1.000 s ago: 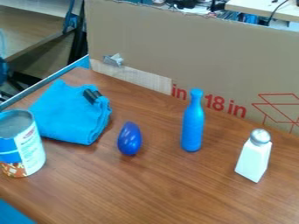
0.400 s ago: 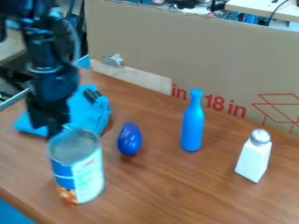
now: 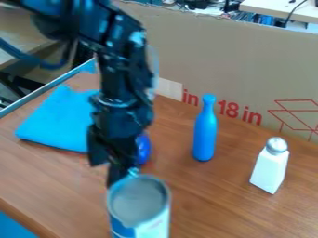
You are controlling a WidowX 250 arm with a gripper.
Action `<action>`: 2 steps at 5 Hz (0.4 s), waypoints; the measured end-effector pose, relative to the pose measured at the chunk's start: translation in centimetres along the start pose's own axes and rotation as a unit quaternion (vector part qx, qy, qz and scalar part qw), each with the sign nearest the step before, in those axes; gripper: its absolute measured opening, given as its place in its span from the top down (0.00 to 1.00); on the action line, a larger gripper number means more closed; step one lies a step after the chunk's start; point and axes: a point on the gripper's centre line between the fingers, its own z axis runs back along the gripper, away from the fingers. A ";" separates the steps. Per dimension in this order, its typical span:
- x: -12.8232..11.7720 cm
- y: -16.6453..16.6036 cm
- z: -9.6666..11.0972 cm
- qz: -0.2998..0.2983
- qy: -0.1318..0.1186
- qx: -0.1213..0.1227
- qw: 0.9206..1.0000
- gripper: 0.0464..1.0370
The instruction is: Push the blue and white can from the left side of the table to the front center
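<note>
- The black two-finger claw seems to be pushing against the back of a blue-and-white metal can, low in view, probably because its body is too wide to span.
- A glossy blue oval object sits partly behind the claw.

Table with cloth, blue ovoid, bottle, shaker, perhaps the can

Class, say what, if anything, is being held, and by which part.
The gripper is at the far left of the top rim of the can, in camera view; whether it grips there cannot be told.
</note>
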 end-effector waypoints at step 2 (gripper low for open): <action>1.3 -4.7 -0.6 -0.015 0.005 -0.046 0.999 0.04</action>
